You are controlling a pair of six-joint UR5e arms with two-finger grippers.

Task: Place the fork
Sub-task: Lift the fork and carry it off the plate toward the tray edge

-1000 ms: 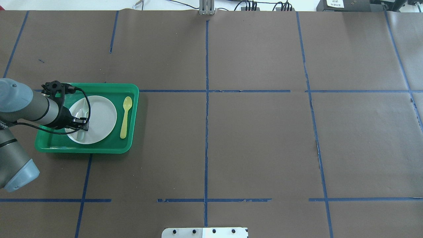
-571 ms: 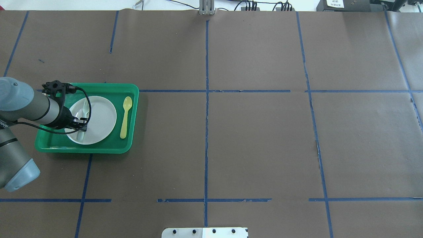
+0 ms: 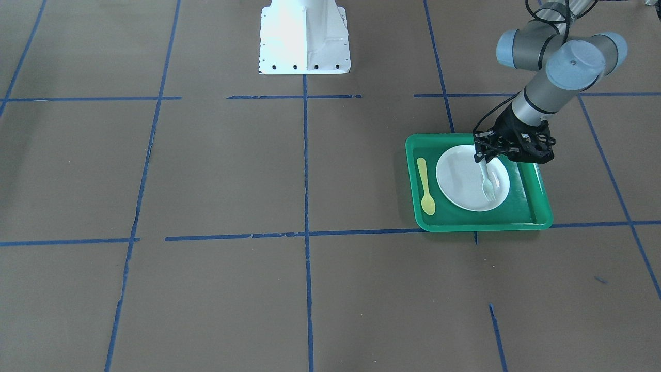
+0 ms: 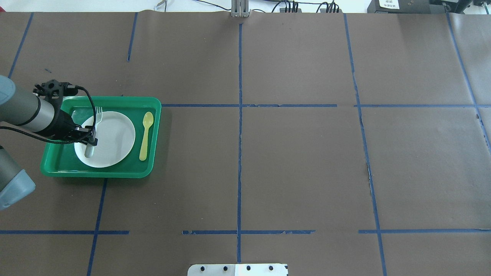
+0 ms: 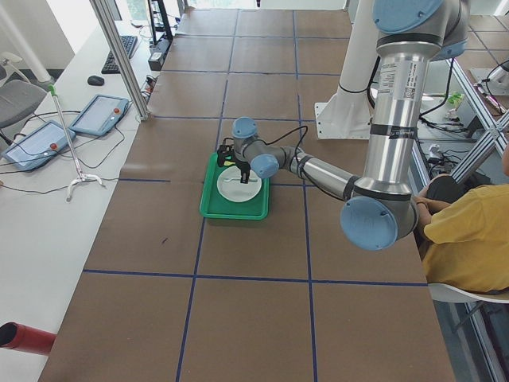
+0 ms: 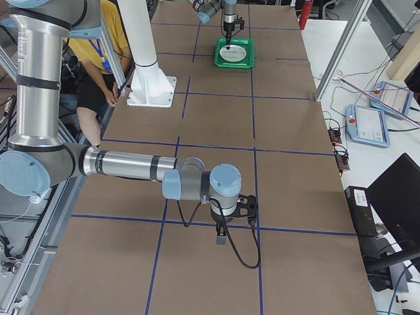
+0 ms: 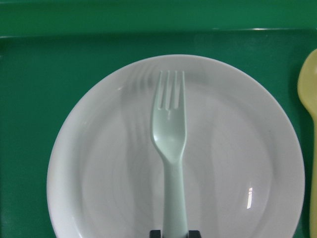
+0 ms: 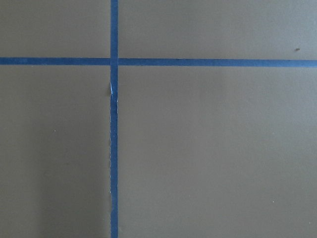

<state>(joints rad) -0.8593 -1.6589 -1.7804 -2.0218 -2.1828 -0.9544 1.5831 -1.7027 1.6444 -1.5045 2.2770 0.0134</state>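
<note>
The pale whitish plastic fork is held by its handle in my left gripper, which is shut on it. The fork hangs a little above the white plate and casts a shadow on it. In the overhead view the fork points its tines to the far side, and the left gripper is over the plate's left part. In the front-facing view the fork sticks out from the left gripper. My right gripper shows only in the exterior right view, empty, and I cannot tell whether it is open or shut.
The plate lies in a green tray at the table's left. A yellow plastic spoon lies in the tray right of the plate, also seen in the front-facing view. Brown paper with blue tape lines covers the table.
My left arm has moved up a little with the fork in its gripper. The fork's tines now reach the plate's far rim in the overhead view.
</note>
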